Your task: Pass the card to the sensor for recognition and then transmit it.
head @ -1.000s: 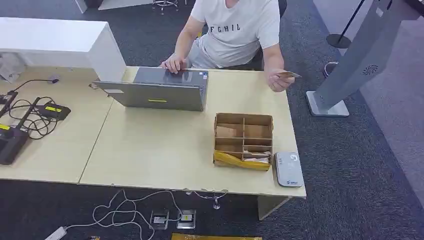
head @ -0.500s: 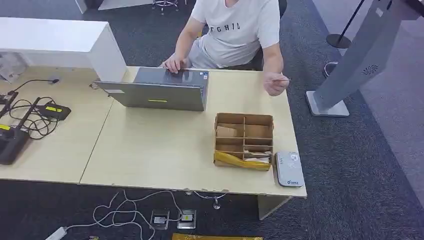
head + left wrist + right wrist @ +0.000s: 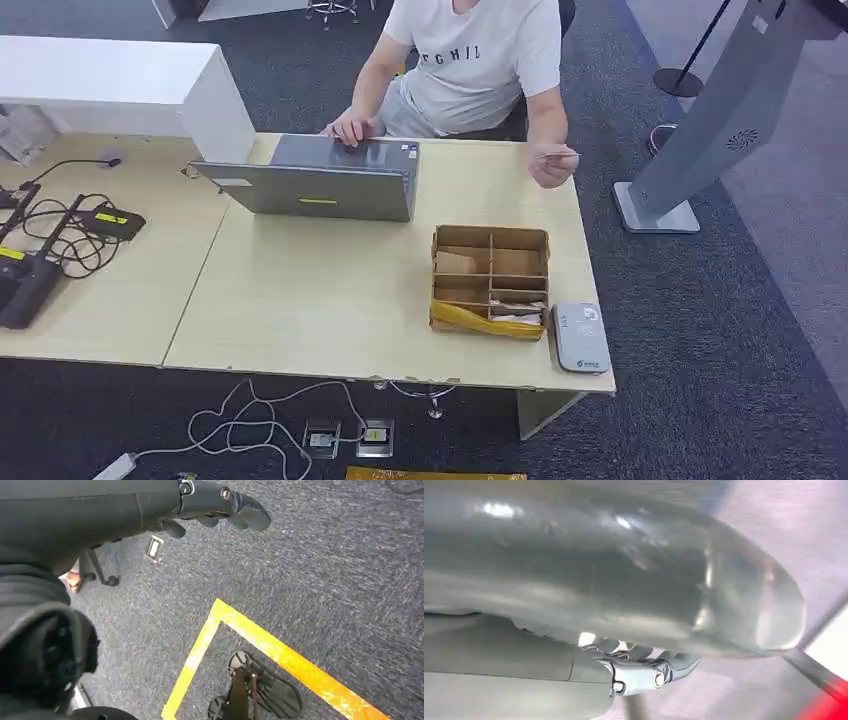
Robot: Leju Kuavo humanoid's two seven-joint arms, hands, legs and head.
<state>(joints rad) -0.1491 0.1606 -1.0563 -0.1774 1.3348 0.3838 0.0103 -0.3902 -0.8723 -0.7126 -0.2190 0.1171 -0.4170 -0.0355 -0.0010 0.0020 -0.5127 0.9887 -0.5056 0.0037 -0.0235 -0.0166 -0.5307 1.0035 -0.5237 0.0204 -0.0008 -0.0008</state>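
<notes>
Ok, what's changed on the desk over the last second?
The person's hand drew the card slightly down and in toward their body, tilting it nearly edge-on. It is still held above the desk. The laptop, divided box and sensor stayed put.

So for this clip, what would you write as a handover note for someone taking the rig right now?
Left robot hand: hanging over the carpet, fingers curled, holding nothing.
Right robot hand: rising, above table height, fingers curled; no card seen in it.
Card: in the person's hand, over the table's far right corner.
Sensor: grey reader flat at the table's near right corner, beside the cardboard organizer.
Done: nothing yet.
Left: take the card, present it to the sensor, hand it on.
</notes>
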